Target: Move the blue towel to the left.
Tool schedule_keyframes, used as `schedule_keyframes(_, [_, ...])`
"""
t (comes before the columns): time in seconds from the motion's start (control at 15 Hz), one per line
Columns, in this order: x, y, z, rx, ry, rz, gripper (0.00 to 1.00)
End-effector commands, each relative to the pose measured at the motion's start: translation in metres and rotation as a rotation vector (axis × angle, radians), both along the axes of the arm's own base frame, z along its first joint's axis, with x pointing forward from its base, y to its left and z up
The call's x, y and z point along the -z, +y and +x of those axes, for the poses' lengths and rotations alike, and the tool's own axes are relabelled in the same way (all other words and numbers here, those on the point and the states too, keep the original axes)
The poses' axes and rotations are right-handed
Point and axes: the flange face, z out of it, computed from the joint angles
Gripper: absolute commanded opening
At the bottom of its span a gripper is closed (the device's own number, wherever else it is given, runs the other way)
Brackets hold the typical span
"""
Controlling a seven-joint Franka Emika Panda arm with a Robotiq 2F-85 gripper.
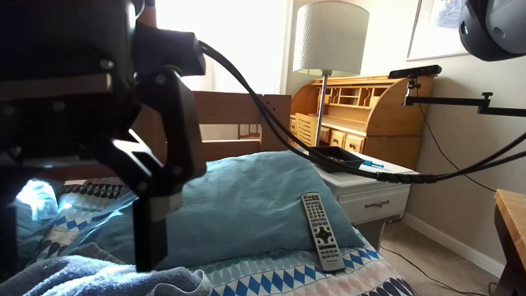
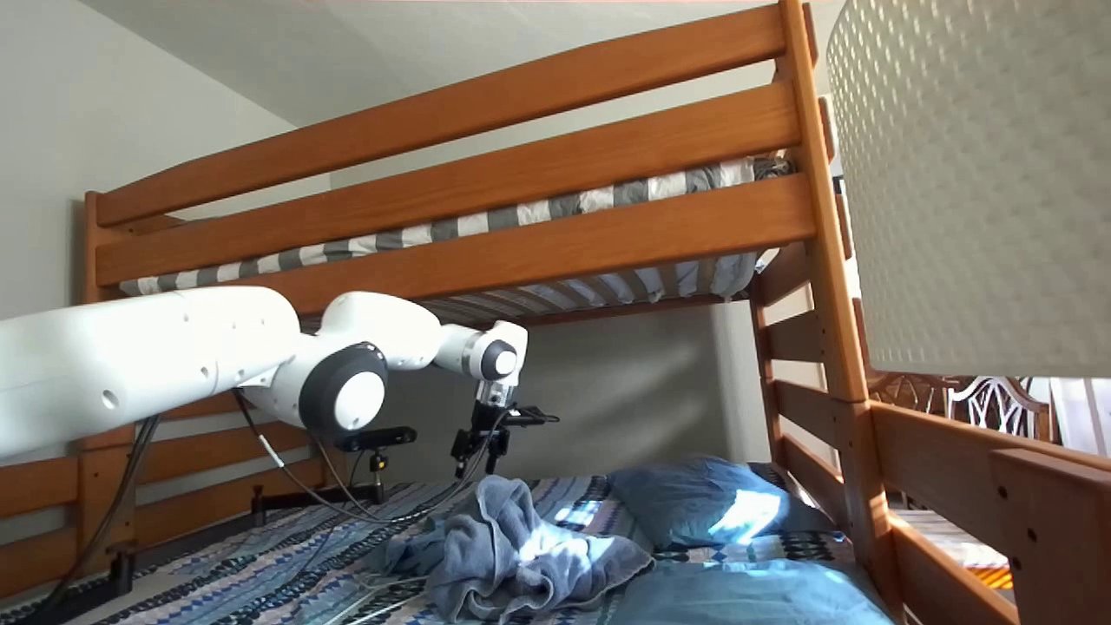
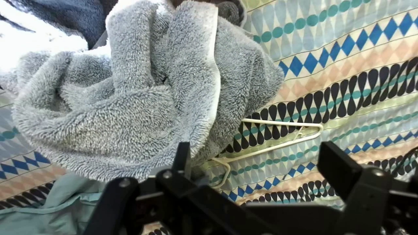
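Exterior views both show one wooden bunk bed; its upper level hangs low over the scene. One roll-top desk stands in the background. One white arm reaches in beneath that upper level. One lamp rises just behind one white nightstand, and one black cable passes in front of the nightstand. Two blue pillows lie at the railed end of the bed. One blue-grey towel lies in a crumpled heap on the patterned bedding, near the pillows. In the wrist view, one black gripper has its jaws spread wide apart, empty, one of them overlapping the towel's edge; whether they touch cannot be told. One pale green cloth lies beside the towel. One cream hanger is partly hidden by the towel. One black tray sits on the nightstand. One grey remote, tilted, rests against a pillow.
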Motion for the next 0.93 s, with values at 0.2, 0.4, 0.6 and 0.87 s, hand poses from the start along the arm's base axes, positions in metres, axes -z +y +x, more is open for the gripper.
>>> schedule_keyframes(0.2, [-0.0218, -0.0059, 0.0031, 0.072, -0.017, -0.052, 1.0])
schedule_keyframes(0.4, [-0.025, -0.0063, 0.0031, 0.084, -0.021, -0.06, 1.0])
schedule_keyframes(0.6, [-0.0245, -0.0063, 0.0031, 0.086, -0.021, -0.061, 1.0])
schedule_keyframes(0.87, [-0.0244, -0.0063, 0.0031, 0.086, -0.021, -0.062, 1.0])
